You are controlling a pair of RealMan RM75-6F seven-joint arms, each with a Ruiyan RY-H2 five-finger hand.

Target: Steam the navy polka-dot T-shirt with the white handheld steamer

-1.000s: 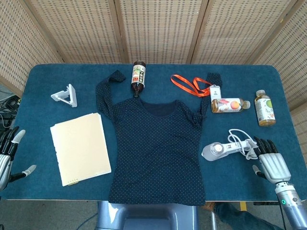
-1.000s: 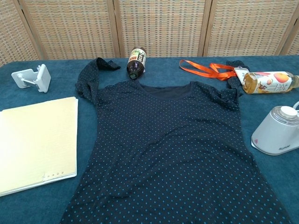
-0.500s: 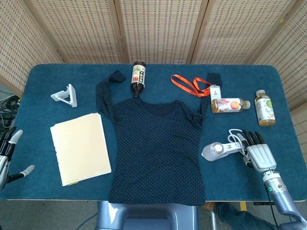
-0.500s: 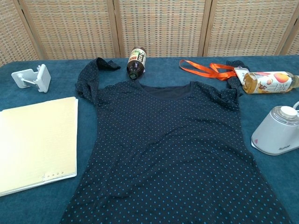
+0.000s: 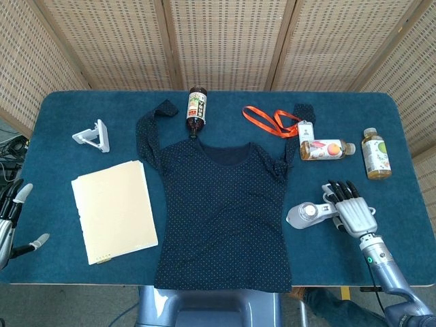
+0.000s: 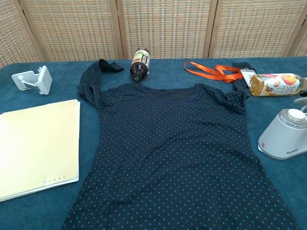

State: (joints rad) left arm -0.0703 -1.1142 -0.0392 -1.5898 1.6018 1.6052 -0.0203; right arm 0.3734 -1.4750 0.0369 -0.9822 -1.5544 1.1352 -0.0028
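The navy polka-dot T-shirt [image 5: 221, 208] lies spread flat on the blue table [image 5: 54, 122], with the white handheld steamer [image 5: 308, 213] lying just to its right. The right hand [image 5: 352, 212] rests over the steamer's handle; whether its fingers grip it cannot be told. The left hand [image 5: 9, 221] hangs off the table's left edge, fingers apart, holding nothing.

From the head view my right hand [image 5: 353, 214] covered the handle of the white handheld steamer [image 5: 308, 214], so I could not tell whether its fingers [image 5: 338, 191] gripped it. The chest view cut off the steamer at its right edge. My left hand [image 5: 9, 225] was cropped at the frame's left edge.
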